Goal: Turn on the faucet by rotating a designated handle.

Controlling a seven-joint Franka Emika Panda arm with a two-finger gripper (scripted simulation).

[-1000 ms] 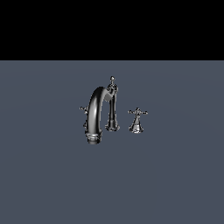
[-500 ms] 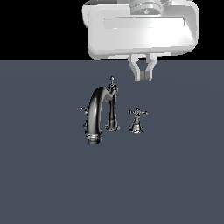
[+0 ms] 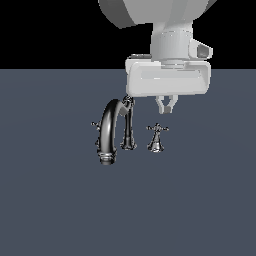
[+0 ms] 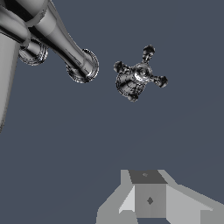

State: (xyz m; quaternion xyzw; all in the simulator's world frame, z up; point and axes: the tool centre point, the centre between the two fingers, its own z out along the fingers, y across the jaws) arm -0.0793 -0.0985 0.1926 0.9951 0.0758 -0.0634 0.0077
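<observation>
The faucet [image 3: 107, 132] is a dark chrome set on the grey floor, with a thick arched spout and a slender post [image 3: 128, 127] beside it. The handle [image 3: 157, 136], a small cross-shaped knob on a flared base, stands to the exterior view's right of the post. My gripper [image 3: 166, 110] hangs a little above the handle and slightly to its right, not touching it. Its fingers are together and hold nothing. In the wrist view the handle [image 4: 139, 76] shows from above, with the post's base [image 4: 83, 65] next to it and my gripper [image 4: 148, 177] apart from both.
The flat dark grey floor [image 3: 200, 200] spreads all round the faucet. The arm's white hand body [image 3: 167, 80] sits above the post and handle and hides the post's top.
The arm came into view from above and has lowered, moving the gripper down to just above the handle. The faucet and handle have not moved.
</observation>
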